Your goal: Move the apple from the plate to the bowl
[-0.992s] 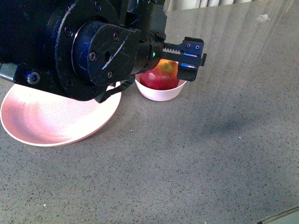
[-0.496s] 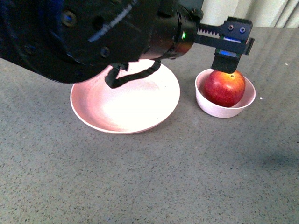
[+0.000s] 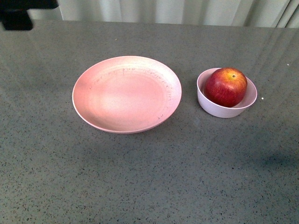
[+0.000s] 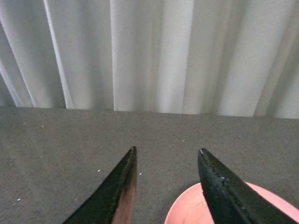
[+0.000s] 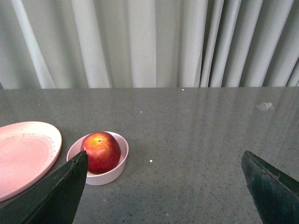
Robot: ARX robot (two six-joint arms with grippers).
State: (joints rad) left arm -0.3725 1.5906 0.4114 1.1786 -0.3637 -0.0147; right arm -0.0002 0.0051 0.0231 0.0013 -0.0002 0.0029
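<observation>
The dark red apple point(image 3: 225, 87) with its yellow-orange top sits inside the small pale pink bowl point(image 3: 223, 110), at the right of the front view. To its left lies the wide pink plate point(image 3: 126, 93) with nothing on it. In the right wrist view the apple point(image 5: 100, 151) rests in the bowl point(image 5: 112, 175), well beyond my open right gripper point(image 5: 164, 154), and the plate point(image 5: 23, 154) lies beside them. My left gripper point(image 4: 168, 149) is closing and holds nothing. It moves high above the table, away from the plate point(image 4: 191, 210).
Everything stands on a grey speckled table point(image 3: 140, 177). White curtains point(image 5: 140, 42) hang behind its far edge. A dark piece of an arm point(image 3: 16, 11) shows in the top left corner of the front view.
The arm that filled the front view, its gripper over the apple in the bowl, has pulled away to the top left corner. The apple stays in the bowl.
</observation>
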